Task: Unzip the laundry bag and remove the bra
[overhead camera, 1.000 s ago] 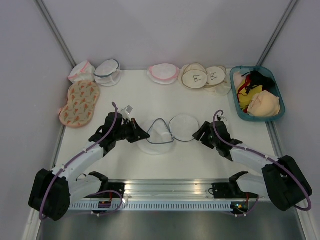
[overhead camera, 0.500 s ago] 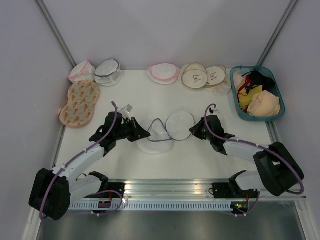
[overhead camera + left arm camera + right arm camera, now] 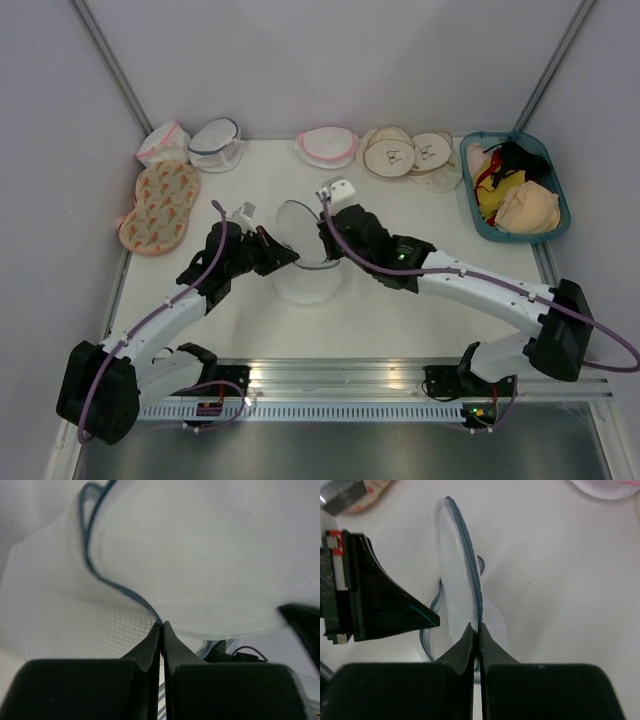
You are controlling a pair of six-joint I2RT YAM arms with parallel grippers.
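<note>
White mesh laundry bag, lid flap standing on edge (blue-grey trim showing); left gripper pinched tight on trim, right gripper clamped on flap's rim.

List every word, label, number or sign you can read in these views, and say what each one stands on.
No text is readable in any view.
Beige round pouches: each has a small dark outline mark, too small to read as letters.
Laundry bag: plain mesh with dark trim, no print visible.
Left pincer: its body has a red patch with no legible print.
</note>
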